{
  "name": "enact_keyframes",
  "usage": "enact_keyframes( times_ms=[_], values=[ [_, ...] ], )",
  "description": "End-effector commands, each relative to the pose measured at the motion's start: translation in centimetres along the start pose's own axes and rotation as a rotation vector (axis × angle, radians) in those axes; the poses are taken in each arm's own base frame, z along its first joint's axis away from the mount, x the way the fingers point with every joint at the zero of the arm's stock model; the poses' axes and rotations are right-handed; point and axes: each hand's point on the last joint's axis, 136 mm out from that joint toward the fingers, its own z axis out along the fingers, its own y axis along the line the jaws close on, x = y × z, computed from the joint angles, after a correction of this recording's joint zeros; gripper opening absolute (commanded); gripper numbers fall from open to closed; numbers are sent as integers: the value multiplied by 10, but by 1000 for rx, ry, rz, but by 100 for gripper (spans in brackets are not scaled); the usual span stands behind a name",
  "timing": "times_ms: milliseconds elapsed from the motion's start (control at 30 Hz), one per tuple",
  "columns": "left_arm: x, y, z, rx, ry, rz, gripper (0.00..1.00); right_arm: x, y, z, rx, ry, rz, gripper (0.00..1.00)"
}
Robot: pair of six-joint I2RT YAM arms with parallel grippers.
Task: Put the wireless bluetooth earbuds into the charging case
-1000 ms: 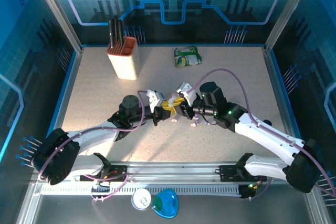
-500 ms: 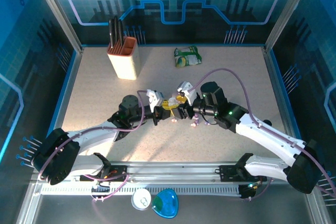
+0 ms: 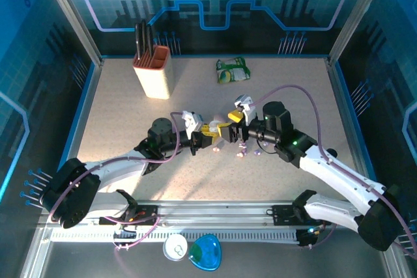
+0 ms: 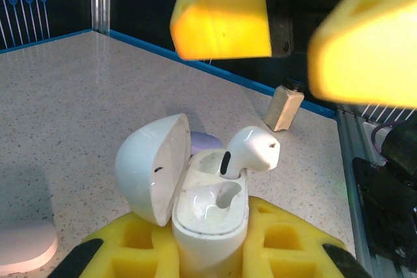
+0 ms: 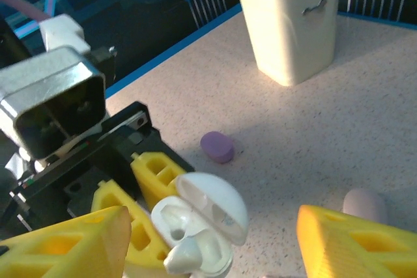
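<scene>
My left gripper point(image 4: 208, 255) is shut on a white charging case point(image 4: 210, 216) held upright between its yellow fingers, lid point(image 4: 150, 167) swung open to the left. One white earbud point(image 4: 254, 149) sits stem-down in the case's far slot, its head still sticking out; the near slot is empty. In the top view the case point(image 3: 214, 136) is at mid-table. My right gripper point(image 3: 230, 125) is open just right of the case, holding nothing, its yellow fingers point(image 5: 358, 245) spread wide either side of the case point(image 5: 195, 226).
A lilac pebble-shaped piece point(image 5: 217, 146) and a pale pink one point(image 5: 363, 203) lie on the table near the case. A beige knife holder point(image 3: 153, 69) stands back left, a green packet point(image 3: 232, 69) at the back. A white disc point(image 3: 176, 247) and blue piece point(image 3: 206, 252) lie on the front rail.
My right gripper has opened and drawn back to the right, leaving the white earbud in the case. The left arm has kept still with the case.
</scene>
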Motion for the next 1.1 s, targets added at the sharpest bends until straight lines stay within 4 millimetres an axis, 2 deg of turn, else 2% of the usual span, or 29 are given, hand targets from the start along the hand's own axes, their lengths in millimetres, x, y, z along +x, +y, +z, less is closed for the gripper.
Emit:
enact_keyframes(
  times_ms=[0,133,400,667,1067],
  values=[
    [-11,-3,2,4,-32,34,0,7,10,-1,-55,39,5,69],
    [-11,-2,3,6,-32,26,0,16,7,3,-41,71,-1,70],
    [-17,-4,2,10,-46,22,0,32,-16,3,64,107,13,66],
    [-17,-5,0,11,-48,23,0,36,-23,2,85,104,39,65],
    [-18,-7,-1,19,-50,29,0,31,-29,5,86,96,71,65]
  ],
)
